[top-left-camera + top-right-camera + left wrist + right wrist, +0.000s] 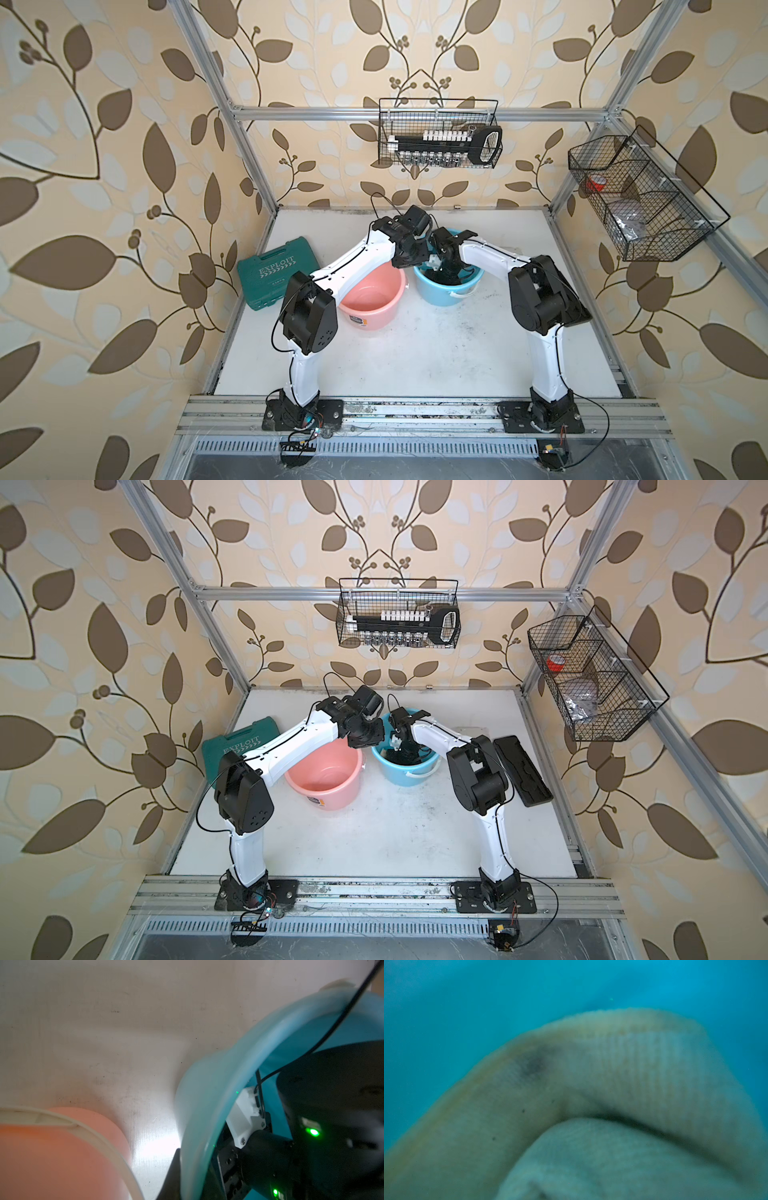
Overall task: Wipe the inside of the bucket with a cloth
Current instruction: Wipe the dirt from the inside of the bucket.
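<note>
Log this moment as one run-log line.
step: wipe inside | left gripper: shut on blue bucket rim | right gripper: inside blue bucket, shut on cloth

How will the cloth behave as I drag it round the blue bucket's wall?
The cloth looks floppy: it folds over itself in the right wrist view, so it will probably bunch rather than spread flat. Its ribbed pile should likely drag, not slide, on the smooth wall of the blue bucket.
</note>
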You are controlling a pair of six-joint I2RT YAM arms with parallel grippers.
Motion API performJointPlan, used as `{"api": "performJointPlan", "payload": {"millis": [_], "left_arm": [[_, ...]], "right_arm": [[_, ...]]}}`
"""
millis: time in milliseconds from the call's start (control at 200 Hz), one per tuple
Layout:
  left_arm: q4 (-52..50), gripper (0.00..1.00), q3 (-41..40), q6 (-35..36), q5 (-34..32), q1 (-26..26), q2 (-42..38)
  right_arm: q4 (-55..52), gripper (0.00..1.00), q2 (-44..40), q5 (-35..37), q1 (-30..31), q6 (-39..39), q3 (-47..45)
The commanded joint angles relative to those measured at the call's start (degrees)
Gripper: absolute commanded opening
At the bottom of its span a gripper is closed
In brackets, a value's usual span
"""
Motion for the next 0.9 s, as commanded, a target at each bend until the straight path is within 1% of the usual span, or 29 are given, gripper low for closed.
{"api": "performJointPlan", "payload": {"millis": [0,65,120,270,360,520,660,805,895], "left_arm": [[-3.0,0.00,-2.2,4.6,3.5,-2.2,-1.5],[-3.0,0.00,-2.4,4.6,3.5,-2.3,-1.7],[-3.2,0.00,-2.3,4.6,3.3,-2.3,-1.8],[-3.1,0.00,-2.5,4.3,3.0,-2.3,-2.2],[-3.0,0.00,-2.6,4.1,3.3,-2.2,-2.4],[-2.7,0.00,-3.1,3.9,3.6,-2.3,-3.2],[-2.8,0.00,-3.6,4.0,3.5,-2.2,-4.0],[-3.0,0.00,-4.1,4.1,3.7,-2.2,-4.6],[-3.0,0.00,-4.2,4.2,3.7,-2.2,-4.6]], "right_arm": [[15.6,0.00,-4.7,-8.1,-0.5,5.2,-2.3],[20.0,0.00,-7.1,-7.5,-1.2,8.1,-4.9],[22.5,0.00,-9.2,-5.6,-1.6,9.7,-6.7],[23.2,0.00,-12.9,1.6,-1.6,10.1,-8.6],[22.6,0.00,-15.1,7.9,-1.1,9.4,-10.1],[19.2,0.00,-18.0,23.4,-0.7,10.0,-12.0],[19.2,0.00,-20.6,32.5,-1.6,12.1,-14.4],[21.6,0.00,-24.0,34.6,-3.2,15.5,-17.0],[23.8,0.00,-24.5,31.6,-3.2,15.7,-17.0]]}}
